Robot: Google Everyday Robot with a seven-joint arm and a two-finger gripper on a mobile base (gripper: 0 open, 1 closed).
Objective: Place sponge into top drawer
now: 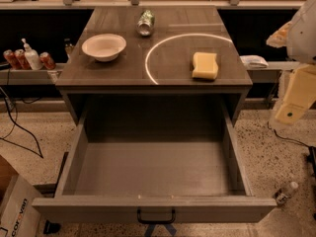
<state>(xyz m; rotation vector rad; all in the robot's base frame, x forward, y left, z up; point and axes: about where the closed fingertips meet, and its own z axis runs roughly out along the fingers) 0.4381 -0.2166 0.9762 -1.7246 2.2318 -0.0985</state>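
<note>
The pale yellow sponge [205, 65] lies on the right part of the grey cabinet top [123, 73], inside a bright arc of light. The top drawer [153, 207] is pulled fully out toward the camera, and its deep box holds nothing. Its small black handle [156, 216] sits at the centre of the front panel. My cream gripper [295, 98] hangs at the right edge of the view. It is beside and above the drawer's right wall, well to the right of the sponge, and touches neither.
A white bowl [103, 47] stands on the top's left side. A can [146, 22] lies at the back centre. Bottles and cans [29, 58] stand on a left shelf. A cardboard box [15, 209] and a water bottle [285, 191] are on the floor.
</note>
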